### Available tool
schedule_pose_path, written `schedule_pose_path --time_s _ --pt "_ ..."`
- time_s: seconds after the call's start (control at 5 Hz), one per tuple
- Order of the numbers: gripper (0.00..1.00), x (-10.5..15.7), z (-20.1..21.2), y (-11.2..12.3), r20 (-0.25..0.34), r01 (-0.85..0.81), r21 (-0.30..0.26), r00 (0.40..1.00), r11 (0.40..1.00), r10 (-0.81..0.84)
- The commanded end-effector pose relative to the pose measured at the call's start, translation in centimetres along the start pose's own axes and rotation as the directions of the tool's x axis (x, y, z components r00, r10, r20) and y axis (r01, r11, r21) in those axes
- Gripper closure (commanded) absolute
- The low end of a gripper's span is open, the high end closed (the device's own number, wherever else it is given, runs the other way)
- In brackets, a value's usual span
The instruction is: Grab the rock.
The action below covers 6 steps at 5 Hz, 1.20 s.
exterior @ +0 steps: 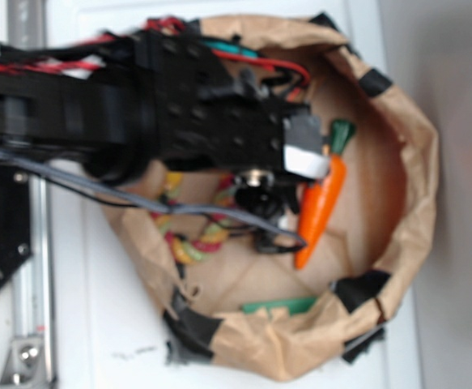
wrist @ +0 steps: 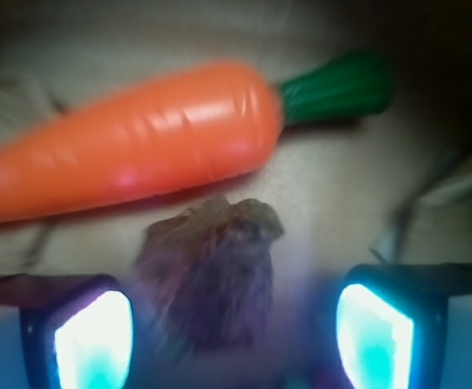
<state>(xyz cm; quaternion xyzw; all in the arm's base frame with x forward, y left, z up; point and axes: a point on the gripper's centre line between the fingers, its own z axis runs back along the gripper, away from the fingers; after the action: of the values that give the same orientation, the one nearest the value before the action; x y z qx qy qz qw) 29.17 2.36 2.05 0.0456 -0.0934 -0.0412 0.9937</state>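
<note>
Brown rock (wrist: 211,271) lies between the spread fingers of the released tool (wrist: 234,324), beside the carrot (wrist: 130,154) in the paper bag (exterior: 414,146); closing comes next, I'd judge.

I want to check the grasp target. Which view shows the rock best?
The wrist view: the rock fills the lower centre, between the gripper fingers, just below the carrot. In the exterior view the arm hides it, so it cannot be made out.

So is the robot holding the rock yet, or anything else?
Not yet. The rock sits between the tool's open fingers, with gaps on both sides. The carrot lies just beyond, untouched.
</note>
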Motion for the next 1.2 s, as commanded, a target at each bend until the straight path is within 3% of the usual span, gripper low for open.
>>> schedule_pose_path --time_s 0.0,0.4,0.6,1.0 --pt "1.0 1.1 4.7 0.8 0.067 -0.062 0.015 0.996 0.998 0.06" --pt "1.0 1.8 14.1 1.0 0.091 -0.133 -0.094 0.986 0.987 0.142" --pt "1.0 3.1 14.7 0.2 0.054 -0.127 -0.177 0.989 0.976 0.139" --pt "1.0 3.0 14.6 -0.4 -0.001 -0.273 -0.127 0.961 0.954 0.275"
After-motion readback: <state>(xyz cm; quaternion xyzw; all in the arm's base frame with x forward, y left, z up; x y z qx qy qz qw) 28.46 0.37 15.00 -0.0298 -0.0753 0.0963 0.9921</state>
